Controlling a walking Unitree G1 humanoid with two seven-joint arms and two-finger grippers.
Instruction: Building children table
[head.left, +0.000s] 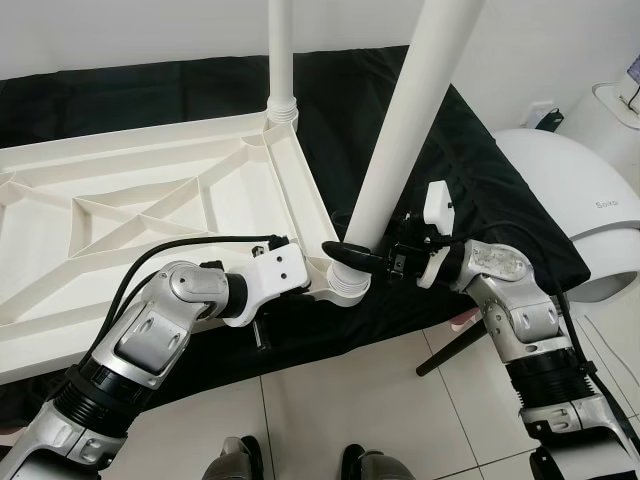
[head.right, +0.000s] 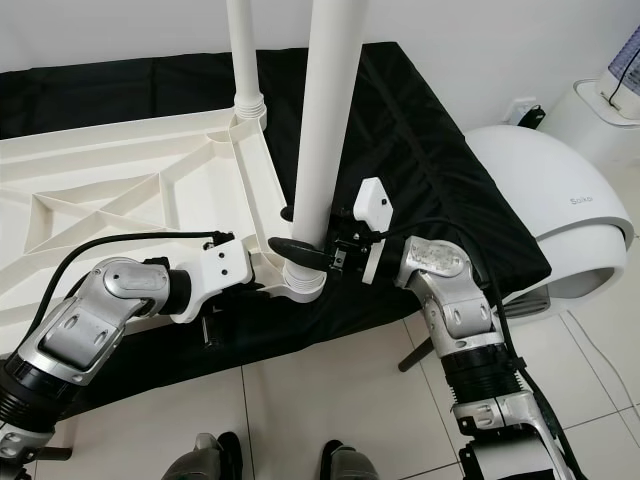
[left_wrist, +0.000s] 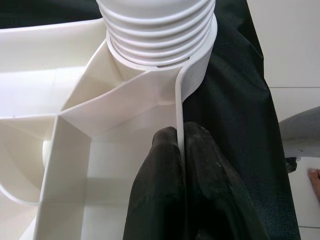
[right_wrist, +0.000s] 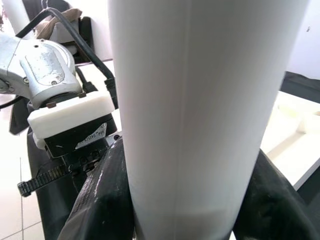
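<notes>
My left gripper pinches the rim of the upturned white tabletop on the black cloth, beside the corner socket. My right gripper clasps the table leg standing in that socket; its top is cut off, the far finger hidden behind it
</notes>
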